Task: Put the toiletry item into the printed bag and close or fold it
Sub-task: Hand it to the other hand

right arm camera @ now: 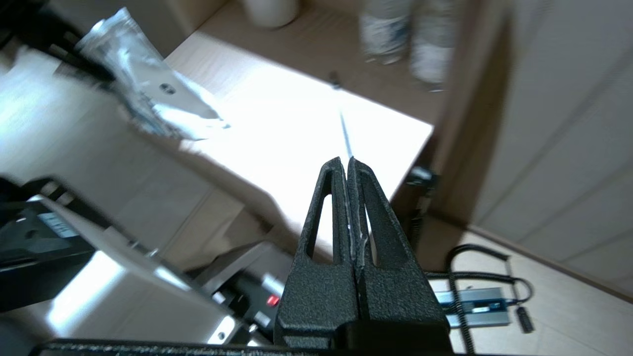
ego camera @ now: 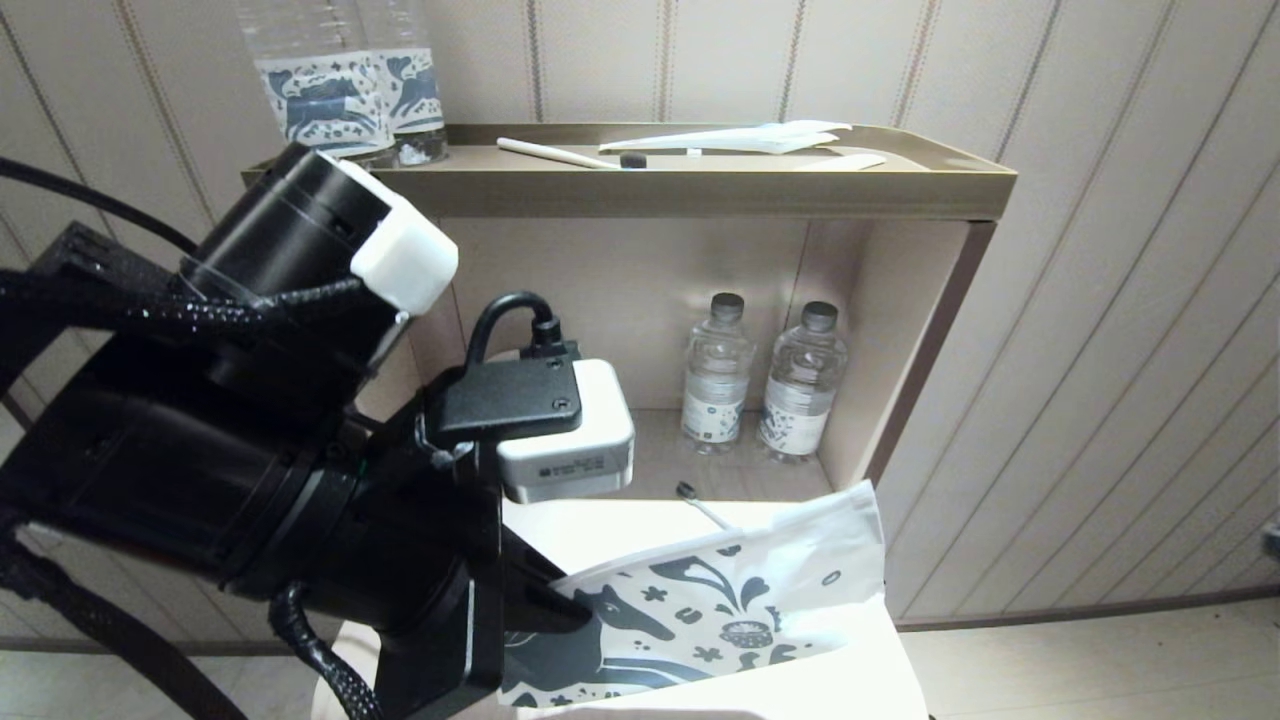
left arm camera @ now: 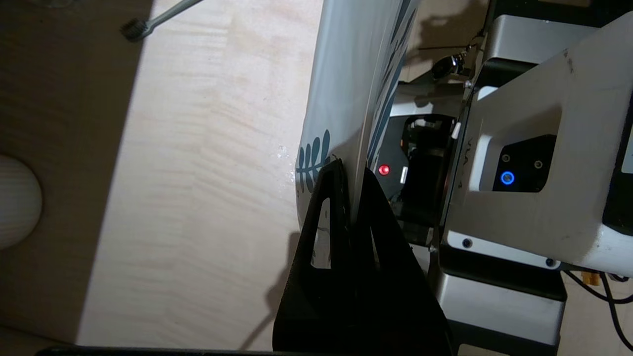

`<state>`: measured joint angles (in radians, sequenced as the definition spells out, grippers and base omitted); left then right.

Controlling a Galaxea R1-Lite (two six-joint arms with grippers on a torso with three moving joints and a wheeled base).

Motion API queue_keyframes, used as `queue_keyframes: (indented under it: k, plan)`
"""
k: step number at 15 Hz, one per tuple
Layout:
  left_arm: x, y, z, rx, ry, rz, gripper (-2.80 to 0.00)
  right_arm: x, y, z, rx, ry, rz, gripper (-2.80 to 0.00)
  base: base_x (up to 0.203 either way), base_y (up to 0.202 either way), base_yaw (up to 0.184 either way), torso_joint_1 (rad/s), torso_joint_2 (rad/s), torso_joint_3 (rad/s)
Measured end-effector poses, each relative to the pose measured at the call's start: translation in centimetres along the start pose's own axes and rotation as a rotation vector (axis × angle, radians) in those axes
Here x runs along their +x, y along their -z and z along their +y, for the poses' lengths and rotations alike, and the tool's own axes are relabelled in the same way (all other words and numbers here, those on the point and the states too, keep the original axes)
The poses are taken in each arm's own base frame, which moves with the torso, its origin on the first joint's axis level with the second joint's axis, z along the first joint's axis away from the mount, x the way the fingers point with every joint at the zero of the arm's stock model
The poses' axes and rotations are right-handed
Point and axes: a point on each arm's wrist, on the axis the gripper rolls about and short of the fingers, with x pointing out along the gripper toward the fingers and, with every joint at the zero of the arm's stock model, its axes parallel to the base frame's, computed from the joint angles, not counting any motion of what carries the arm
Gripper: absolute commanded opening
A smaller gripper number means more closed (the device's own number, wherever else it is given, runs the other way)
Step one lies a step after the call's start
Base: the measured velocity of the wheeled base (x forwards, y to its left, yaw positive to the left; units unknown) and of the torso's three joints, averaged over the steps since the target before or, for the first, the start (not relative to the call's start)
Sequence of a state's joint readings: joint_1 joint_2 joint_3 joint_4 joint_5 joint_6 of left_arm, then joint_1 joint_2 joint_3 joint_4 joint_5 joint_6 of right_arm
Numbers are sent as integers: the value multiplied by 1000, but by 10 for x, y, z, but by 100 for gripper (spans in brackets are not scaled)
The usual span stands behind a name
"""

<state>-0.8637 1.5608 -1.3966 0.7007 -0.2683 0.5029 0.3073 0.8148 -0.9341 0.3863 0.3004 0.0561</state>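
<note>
My left gripper (left arm camera: 350,170) is shut on one edge of the printed bag (ego camera: 730,610), a white pouch with dark blue horse and leaf motifs, and holds it up over the near edge of the pale tabletop (ego camera: 600,530). The bag (left arm camera: 346,74) stands edge-on in the left wrist view. My right gripper (right arm camera: 348,160) is nearly shut and empty; beyond its fingertips, on the tabletop, lies the toothbrush (right arm camera: 343,128), whose slim pale handle runs to a small dark bristle head (right arm camera: 335,79). In the head view only the toothbrush head (ego camera: 686,490) and part of its handle show above the bag; the right gripper is out of frame there.
Two water bottles (ego camera: 715,385) (ego camera: 800,395) stand in the shelf alcove behind the tabletop. The top tray (ego camera: 700,185) carries a cream-handled toothbrush (ego camera: 560,153), a plain white wrapper (ego camera: 740,138) and printed bottles (ego camera: 340,90). A white ribbed round object (left arm camera: 15,202) sits beside the tabletop.
</note>
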Motion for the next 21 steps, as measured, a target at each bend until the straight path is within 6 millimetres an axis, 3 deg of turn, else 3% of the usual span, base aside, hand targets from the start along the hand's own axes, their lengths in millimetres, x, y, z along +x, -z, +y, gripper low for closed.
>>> queue_keyframes:
  k: [1,4,9,15,21]
  plan:
    - [-4,-4,4,2,17,-4,-280,17,-10,-1,1,-61,55,0,0,0,0,0,0,0]
    - [-11,-10,17,-30,131,7,-280,61,-36,3,-71,-300,186,0,0,0,0,0,0,0]
    - [-6,-6,19,-51,222,-6,-280,109,-43,0,-233,-619,217,0,0,0,0,0,0,0]
    - [0,-3,14,-31,247,-1,-280,135,-45,0,-226,-804,211,0,0,0,0,0,0,0]
    - [10,-3,13,5,223,-63,-280,157,-42,5,-197,-853,281,0,0,0,0,0,0,0]
